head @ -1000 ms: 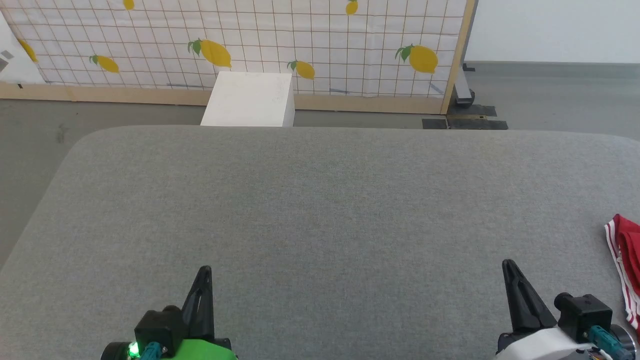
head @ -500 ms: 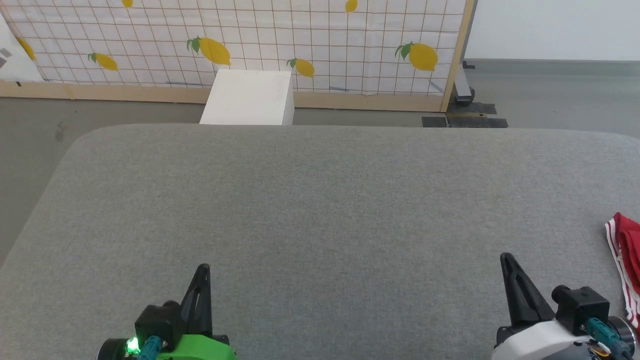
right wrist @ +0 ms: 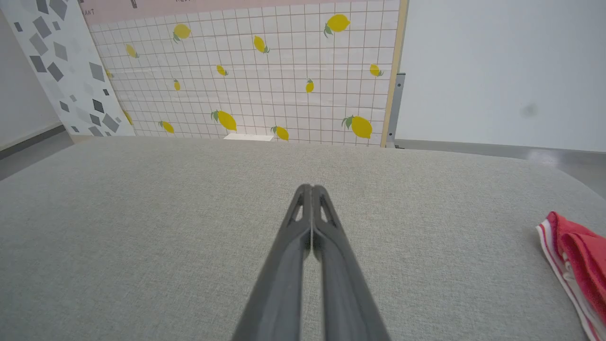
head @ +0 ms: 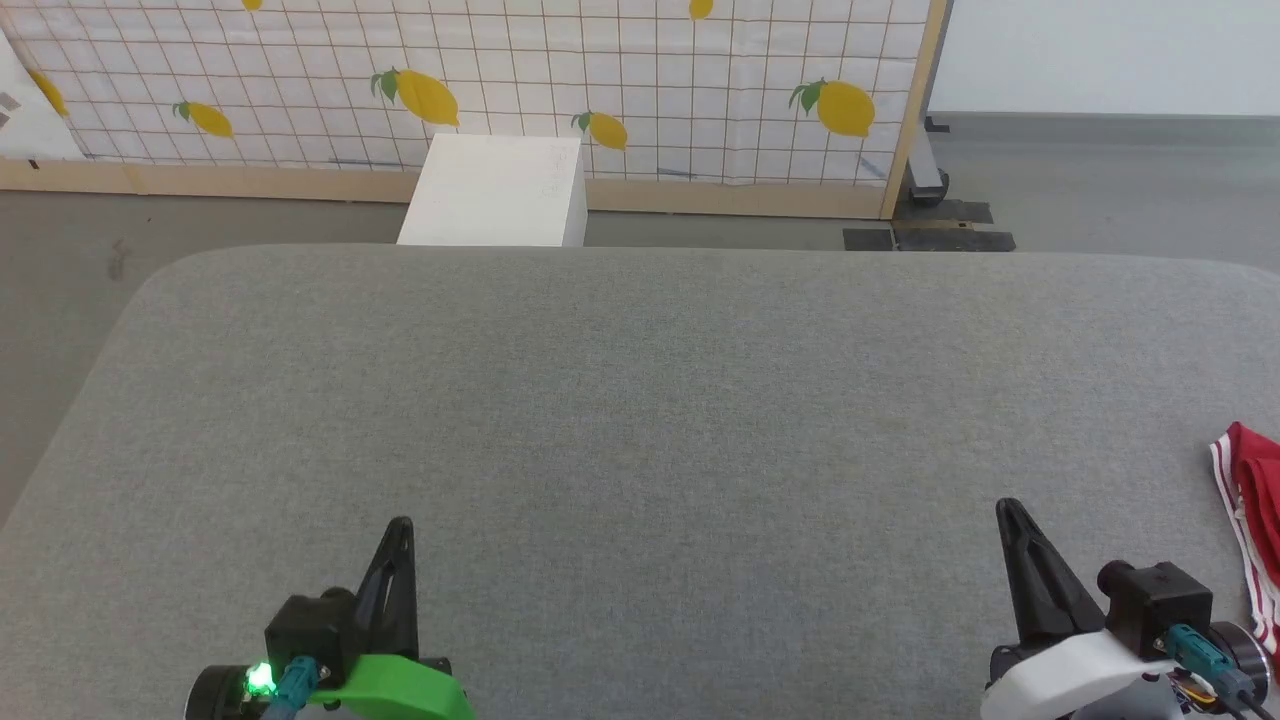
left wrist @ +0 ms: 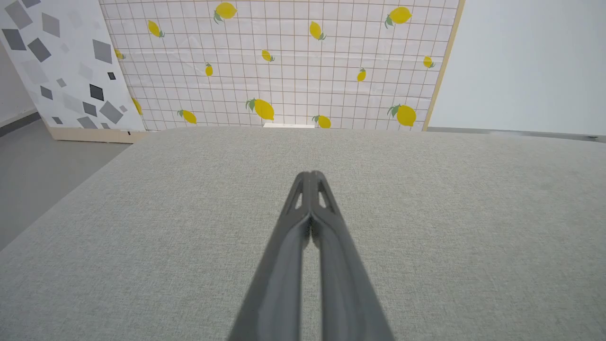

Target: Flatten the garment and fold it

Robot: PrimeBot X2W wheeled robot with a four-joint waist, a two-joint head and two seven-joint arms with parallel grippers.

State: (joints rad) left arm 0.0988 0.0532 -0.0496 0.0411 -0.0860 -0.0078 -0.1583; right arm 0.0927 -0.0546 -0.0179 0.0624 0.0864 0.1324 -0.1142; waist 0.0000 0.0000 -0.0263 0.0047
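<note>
Over the last second my head camera tipped slightly and both arms crept forward; nothing else moved. Left gripper (head: 400, 523) and right gripper (head: 1003, 506) are pressed together, empty, over the table (head: 640, 400). Garment (head: 1255, 500) lies bunched at the table's right edge, untouched: flattening not begun. White box (head: 495, 190) beyond: contents not visible.

garment (head: 1256, 500): far right | left end effector (head: 400, 528): closed | right end effector (head: 1006, 510): closed
</note>
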